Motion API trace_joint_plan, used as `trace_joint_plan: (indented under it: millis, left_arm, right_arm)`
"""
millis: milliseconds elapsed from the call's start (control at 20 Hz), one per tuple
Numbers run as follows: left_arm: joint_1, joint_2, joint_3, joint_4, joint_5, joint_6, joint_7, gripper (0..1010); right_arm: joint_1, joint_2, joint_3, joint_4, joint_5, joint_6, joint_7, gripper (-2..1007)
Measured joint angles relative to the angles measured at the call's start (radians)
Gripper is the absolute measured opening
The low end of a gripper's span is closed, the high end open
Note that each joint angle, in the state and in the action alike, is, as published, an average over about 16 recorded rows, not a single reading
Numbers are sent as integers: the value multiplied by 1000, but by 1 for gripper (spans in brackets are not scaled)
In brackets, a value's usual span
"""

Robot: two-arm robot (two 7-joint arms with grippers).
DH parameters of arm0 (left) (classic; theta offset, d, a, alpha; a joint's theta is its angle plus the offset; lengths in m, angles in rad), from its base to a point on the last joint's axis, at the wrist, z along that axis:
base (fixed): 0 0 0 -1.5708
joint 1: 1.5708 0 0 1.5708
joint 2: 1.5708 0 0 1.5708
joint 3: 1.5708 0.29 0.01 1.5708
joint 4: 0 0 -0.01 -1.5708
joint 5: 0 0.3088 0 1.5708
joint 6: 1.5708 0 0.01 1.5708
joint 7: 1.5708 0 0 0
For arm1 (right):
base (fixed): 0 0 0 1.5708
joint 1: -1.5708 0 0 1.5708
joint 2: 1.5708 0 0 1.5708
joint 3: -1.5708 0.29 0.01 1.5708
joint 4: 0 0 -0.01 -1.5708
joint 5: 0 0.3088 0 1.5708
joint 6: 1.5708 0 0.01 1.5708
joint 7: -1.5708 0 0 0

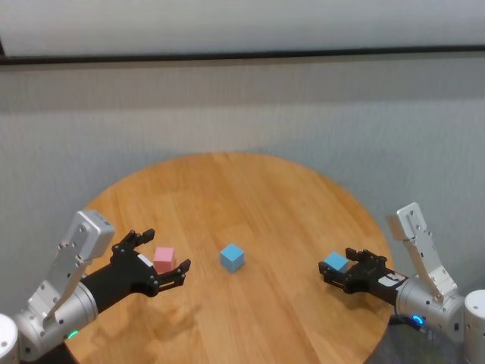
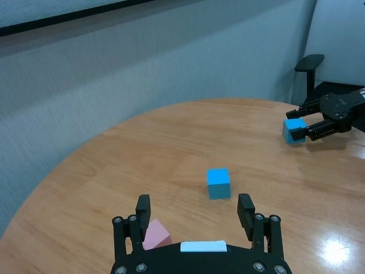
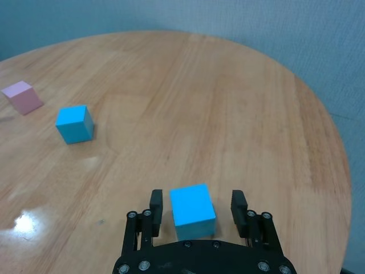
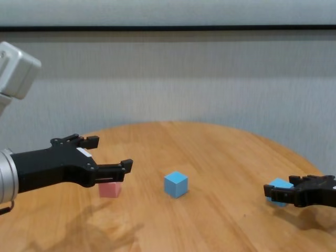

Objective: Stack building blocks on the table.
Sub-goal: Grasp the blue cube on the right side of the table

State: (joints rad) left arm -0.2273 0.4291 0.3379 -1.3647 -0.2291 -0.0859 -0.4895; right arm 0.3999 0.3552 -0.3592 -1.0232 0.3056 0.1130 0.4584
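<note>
Nearest, at seven o'clock on the counter (image 1: 250, 182), the left claw (image 1: 161, 253) stands spread wide above the pink block (image 1: 164, 258). At four o'clock, the right claw (image 3: 197, 208) brackets a blue block (image 3: 193, 210), small gaps showing on both sides. Farther in, the second blue block (image 1: 232, 257) sits near the counter's centre.

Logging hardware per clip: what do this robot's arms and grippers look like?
Both arms are silver-grey metal cylinders with a boxy light-grey module near the wrist and a small lit ring: green on the left, blue on the right. The left gripper and right gripper are matte black, with short ridged fingers and round screw heads along the base. A white label sits on the left gripper's palm.
</note>
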Motion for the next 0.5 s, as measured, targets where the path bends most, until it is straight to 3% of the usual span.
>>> trace_joint_plan:
  millis: [500]
  left_arm:
    - [0,0,0,0,0,0,0,1002]
  right_arm:
    - [0,-5,6,4,-2,0,-1,488]
